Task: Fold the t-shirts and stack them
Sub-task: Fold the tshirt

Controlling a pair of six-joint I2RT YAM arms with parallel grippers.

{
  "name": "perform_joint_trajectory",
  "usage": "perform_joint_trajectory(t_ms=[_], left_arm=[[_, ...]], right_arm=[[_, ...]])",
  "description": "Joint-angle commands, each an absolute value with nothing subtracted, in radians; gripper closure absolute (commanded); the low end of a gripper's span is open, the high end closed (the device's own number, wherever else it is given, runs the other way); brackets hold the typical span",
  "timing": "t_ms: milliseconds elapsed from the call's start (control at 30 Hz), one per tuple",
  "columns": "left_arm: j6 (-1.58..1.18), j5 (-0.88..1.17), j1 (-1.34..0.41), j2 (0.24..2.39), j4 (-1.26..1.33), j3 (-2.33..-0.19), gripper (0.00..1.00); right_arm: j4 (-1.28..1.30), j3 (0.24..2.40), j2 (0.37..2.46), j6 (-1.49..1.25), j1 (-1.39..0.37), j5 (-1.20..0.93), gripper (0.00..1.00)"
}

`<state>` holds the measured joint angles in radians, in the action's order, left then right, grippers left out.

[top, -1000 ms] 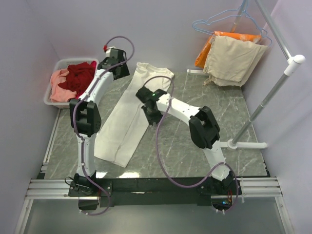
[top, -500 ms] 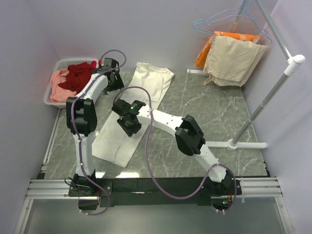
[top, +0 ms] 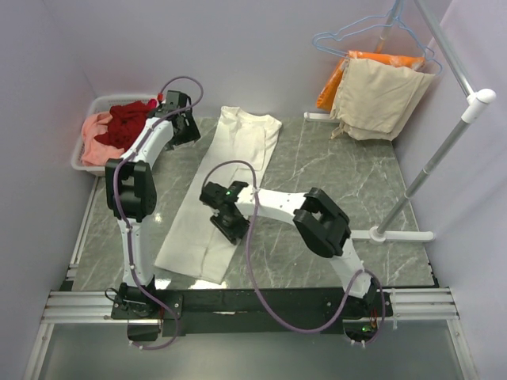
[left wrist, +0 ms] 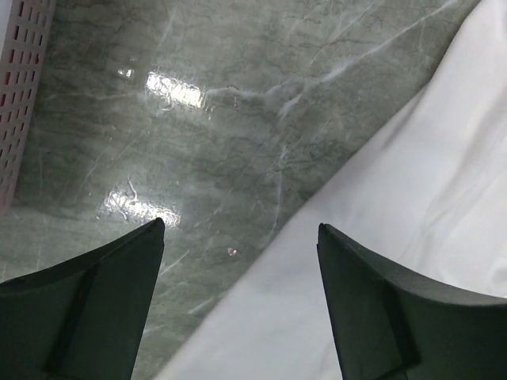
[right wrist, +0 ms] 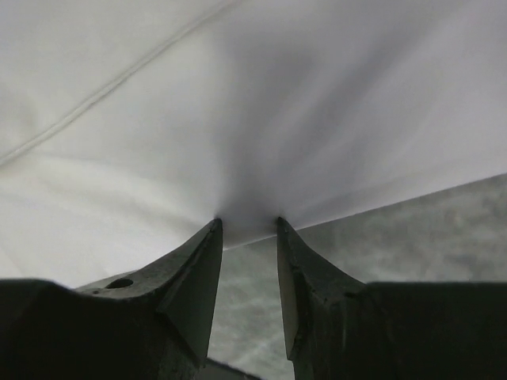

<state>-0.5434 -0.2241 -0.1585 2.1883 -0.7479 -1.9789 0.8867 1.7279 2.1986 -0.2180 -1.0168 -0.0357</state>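
Note:
A white t-shirt (top: pixel 238 142) lies folded into a long strip down the middle of the grey table; no print shows. My right gripper (top: pixel 230 228) sits low at the strip's right edge, and in the right wrist view its jaws (right wrist: pixel 248 224) stand nearly closed, pinching the puckered cloth edge (right wrist: pixel 238 95). My left gripper (top: pixel 184 131) is open and empty at the far left, above bare table beside the shirt's edge (left wrist: pixel 444 198). A dark red tee (top: pixel 127 120) and a salmon pink tee (top: pixel 95 144) lie bunched in a white basket (top: pixel 77 162).
The basket's wall (left wrist: pixel 24 79) is just left of my left gripper. A clothes rack pole (top: pixel 444 150) with its foot (top: pixel 400 235) stands on the right; a beige cloth (top: pixel 380 99) and an orange cloth (top: pixel 333 83) hang from it at the back right.
My right gripper swung left across the shirt, then came toward the near edge to the strip's right edge. The strip now lies straighter and reaches nearer. My left gripper drew back toward the basket.

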Motion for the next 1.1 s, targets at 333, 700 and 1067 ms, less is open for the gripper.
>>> perform_joint_trajectory(t_ms=[333, 700, 1067], left_arm=[[-0.529, -0.221, -0.160, 2.115, -0.744, -1.991, 0.16], [-0.482, -0.109, -0.184, 2.105, -0.660, -1.914, 0.17], [-0.431, -0.118, -0.308, 2.151, -0.588, -1.924, 0.18]], right_arm=[[0.968, 1.270, 1.961, -0.324, -1.015, 0.021, 0.60], [0.974, 1.305, 1.683, -0.546, -0.916, 0.351, 0.59], [0.951, 2.033, 2.205, -0.566, -0.534, 0.321, 0.63]])
